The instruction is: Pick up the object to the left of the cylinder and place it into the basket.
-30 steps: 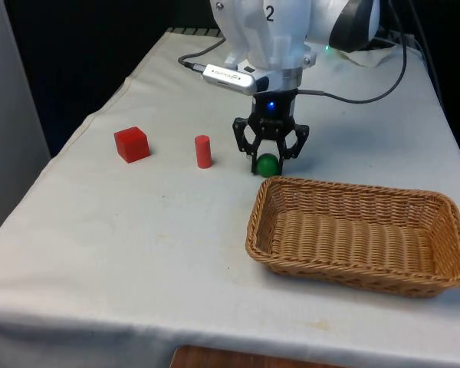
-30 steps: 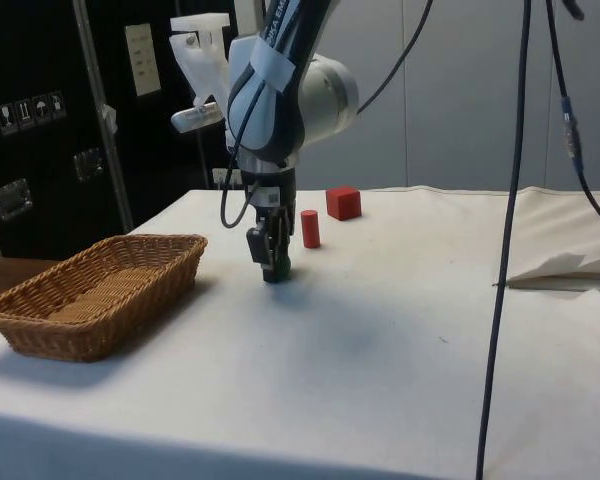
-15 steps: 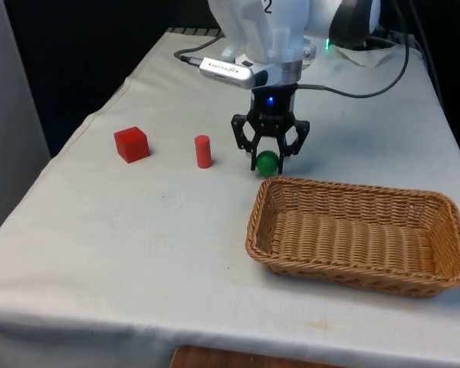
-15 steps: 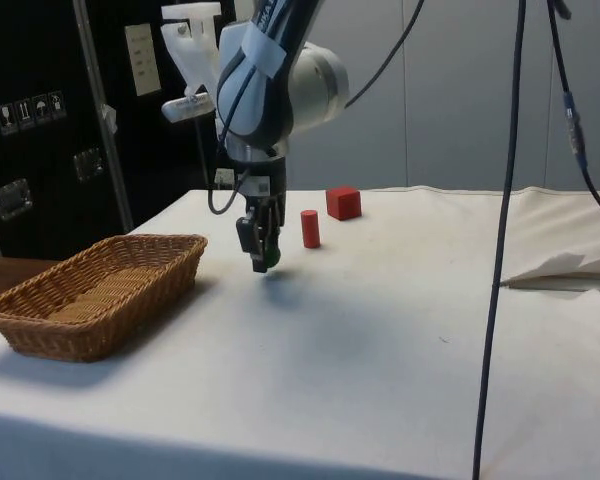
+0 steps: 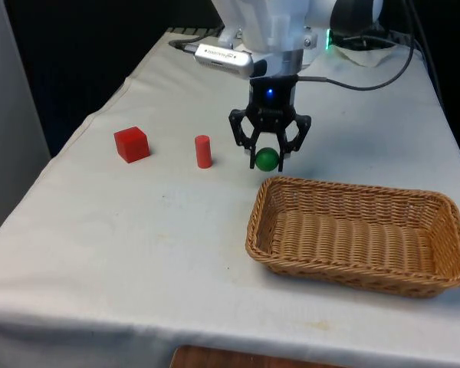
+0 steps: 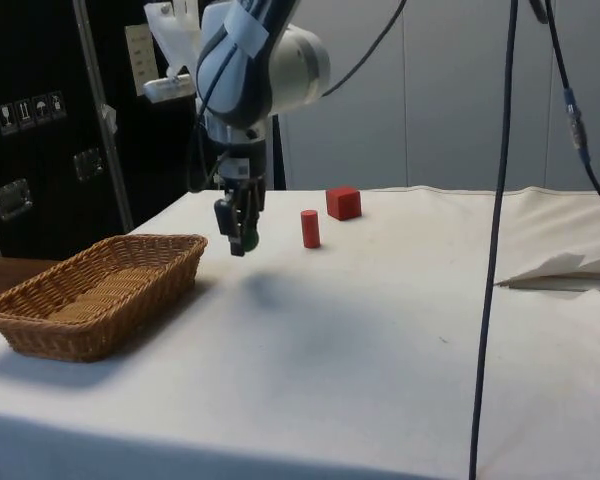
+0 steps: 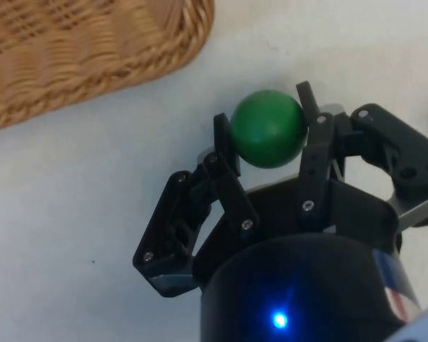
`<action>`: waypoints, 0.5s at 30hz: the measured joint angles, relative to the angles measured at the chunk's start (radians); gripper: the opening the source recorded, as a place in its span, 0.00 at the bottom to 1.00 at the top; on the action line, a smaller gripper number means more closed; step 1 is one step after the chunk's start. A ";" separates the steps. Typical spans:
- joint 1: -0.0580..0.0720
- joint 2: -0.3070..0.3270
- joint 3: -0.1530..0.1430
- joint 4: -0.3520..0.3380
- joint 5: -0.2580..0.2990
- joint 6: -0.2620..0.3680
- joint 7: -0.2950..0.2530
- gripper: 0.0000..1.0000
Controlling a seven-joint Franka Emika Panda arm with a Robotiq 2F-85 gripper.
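A green ball [image 5: 267, 159] [image 7: 268, 128] hangs above the cloth, with my gripper [image 5: 267, 159] [image 6: 239, 240] [image 7: 265, 132] shut on it. It sits just behind the far left corner of the wicker basket [image 5: 353, 268] [image 6: 40, 330], whose rim [image 7: 128, 64] lies close by in the wrist view. A small red cylinder [image 5: 203, 151] [image 6: 309, 228] stands upright on the front view's left of the gripper. Farther to that side rests a red cube [image 5: 131, 144] [image 6: 343, 202].
A crumpled fold of cloth [image 6: 565, 268] lies at the side view's right. Cables [image 5: 383, 77] run across the table's far end behind the arm. Open cloth stretches in front of the cylinder and cube.
The gripper has risen with the green ball, lifting it off the cloth. In the side view it has also shifted towards the basket.
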 measured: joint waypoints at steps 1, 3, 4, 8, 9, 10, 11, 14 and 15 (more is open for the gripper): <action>0.000 0.000 -0.002 0.006 0.000 -0.004 0.000 0.00; 0.000 0.000 -0.003 0.012 0.000 -0.008 0.000 0.00; 0.000 0.001 -0.004 0.018 0.000 -0.012 0.001 0.00; 0.000 0.008 -0.011 0.047 0.000 -0.032 0.003 0.00; 0.000 0.012 -0.013 0.063 0.000 -0.041 0.004 0.00; 0.000 0.012 -0.013 0.063 0.000 -0.041 0.004 0.00; 0.000 0.014 -0.014 0.071 0.000 -0.046 0.005 0.00; 0.000 0.025 -0.014 0.097 0.000 -0.058 0.011 0.00; 0.000 0.035 -0.014 0.117 0.000 -0.064 0.017 0.00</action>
